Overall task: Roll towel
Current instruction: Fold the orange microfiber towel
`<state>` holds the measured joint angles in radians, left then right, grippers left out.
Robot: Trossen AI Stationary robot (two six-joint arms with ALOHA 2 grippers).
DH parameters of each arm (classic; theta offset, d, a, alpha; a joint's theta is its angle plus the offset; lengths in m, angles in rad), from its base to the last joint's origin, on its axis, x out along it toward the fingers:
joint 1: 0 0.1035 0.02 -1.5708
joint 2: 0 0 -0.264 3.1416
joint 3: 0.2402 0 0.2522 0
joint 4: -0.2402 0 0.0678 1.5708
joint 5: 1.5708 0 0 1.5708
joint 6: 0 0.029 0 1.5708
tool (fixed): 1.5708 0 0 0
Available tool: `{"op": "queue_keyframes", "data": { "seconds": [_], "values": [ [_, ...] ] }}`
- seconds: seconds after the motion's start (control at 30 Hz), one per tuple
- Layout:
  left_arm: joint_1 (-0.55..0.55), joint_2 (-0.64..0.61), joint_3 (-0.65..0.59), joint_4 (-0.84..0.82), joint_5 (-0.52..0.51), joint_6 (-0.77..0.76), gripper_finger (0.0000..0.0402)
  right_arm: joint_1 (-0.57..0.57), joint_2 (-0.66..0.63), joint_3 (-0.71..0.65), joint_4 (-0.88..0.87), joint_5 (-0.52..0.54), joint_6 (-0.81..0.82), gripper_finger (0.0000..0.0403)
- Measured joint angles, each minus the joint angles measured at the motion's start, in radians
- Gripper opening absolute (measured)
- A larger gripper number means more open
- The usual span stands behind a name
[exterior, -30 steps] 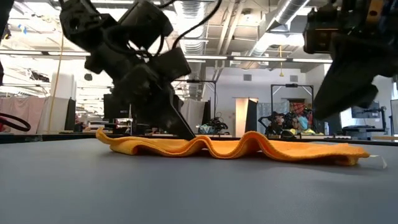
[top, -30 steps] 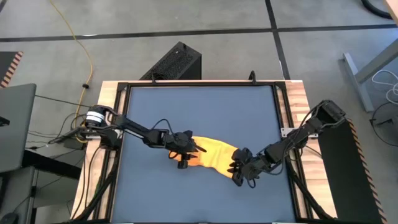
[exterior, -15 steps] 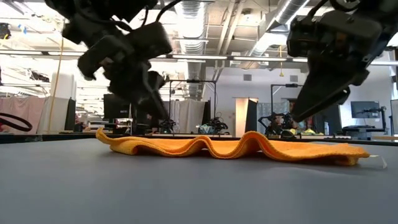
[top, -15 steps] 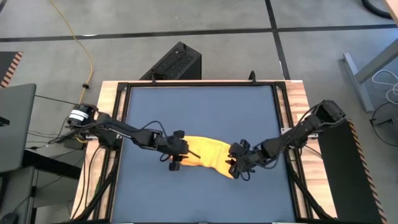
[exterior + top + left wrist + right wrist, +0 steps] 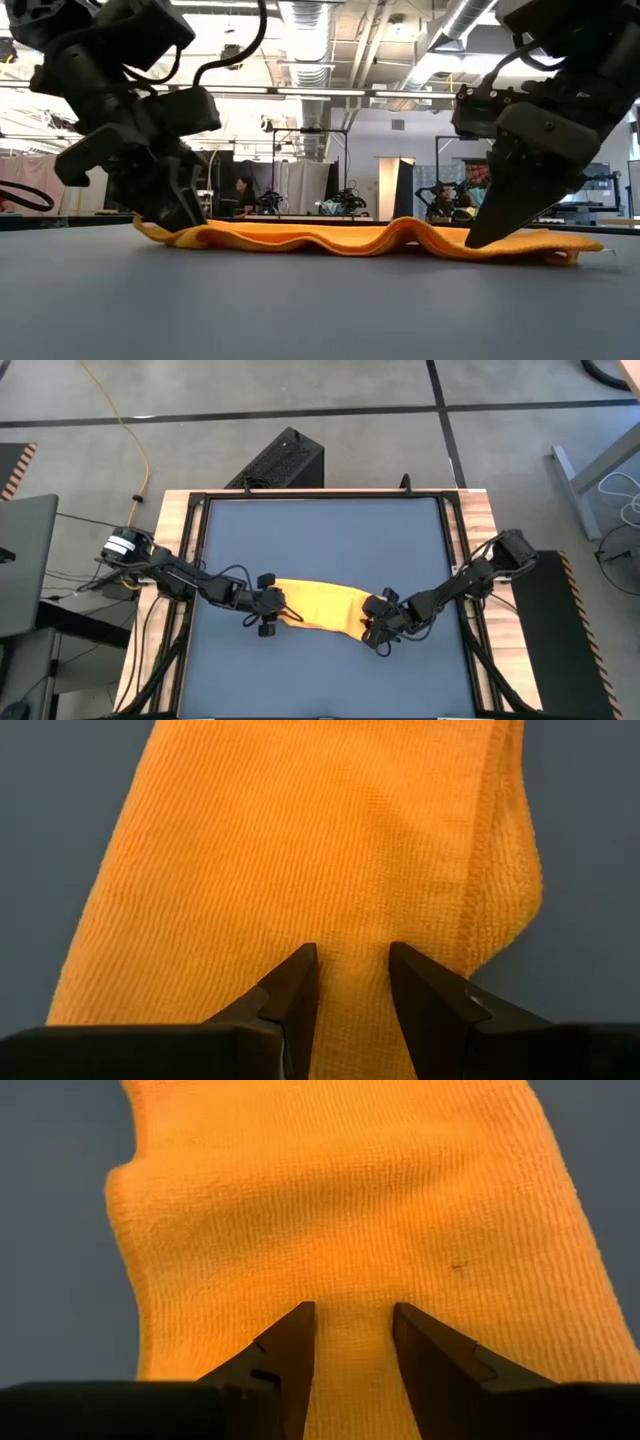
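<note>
The yellow towel (image 5: 320, 605) lies on the dark blue table (image 5: 320, 540) as a long, folded strip, low and slightly wavy in the low view (image 5: 330, 238). My left gripper (image 5: 283, 610) stands over the towel's left end. Its fingers are a little apart, and cloth shows between them in the left wrist view (image 5: 352, 970). My right gripper (image 5: 368, 622) stands over the towel's right end in the same way (image 5: 353, 1325). A tiny white tag (image 5: 608, 248) sticks out at the towel's right end. My left gripper comes down slanting from the table's left side. Its fingertips (image 5: 178, 222) rest on top of the towel's left end (image 5: 350, 935), which lies flat on the table with no cloth gathered between the fingers. My right gripper comes down slanting from the table's right side. Its fingertips (image 5: 478, 238) rest on top of the towel near its right end (image 5: 352, 1290), which lies flat on the table.
The wooden table frame (image 5: 180, 510) and black rails run around the blue top. A black box (image 5: 280, 460) stands on the floor beyond the far edge. Bare tabletop lies on the far and near sides of the towel.
My left gripper has gone from the towel's middle toward the table's left edge and come down onto the towel's left end. My right gripper has come down onto the towel's right end. The towel's humps now lie lower.
</note>
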<state>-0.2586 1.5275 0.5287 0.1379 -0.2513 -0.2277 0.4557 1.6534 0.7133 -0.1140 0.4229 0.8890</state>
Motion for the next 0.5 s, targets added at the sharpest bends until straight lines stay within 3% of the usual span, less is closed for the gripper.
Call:
{"op": "queue_keyframes", "data": {
  "seconds": [0.37, 0.5],
  "values": [
    [-0.016, 0.002, -0.007, 0.023, -0.042, 0.050, 0.0115, -0.001, 0.004, 0.000, 0.003, -0.002, 0.003, 0.0164],
    [0.012, 0.003, -0.007, 0.046, -0.042, 0.059, 0.0093, -0.002, -0.018, -0.002, -0.007, -0.016, -0.005, 0.0164]
  ]
}}
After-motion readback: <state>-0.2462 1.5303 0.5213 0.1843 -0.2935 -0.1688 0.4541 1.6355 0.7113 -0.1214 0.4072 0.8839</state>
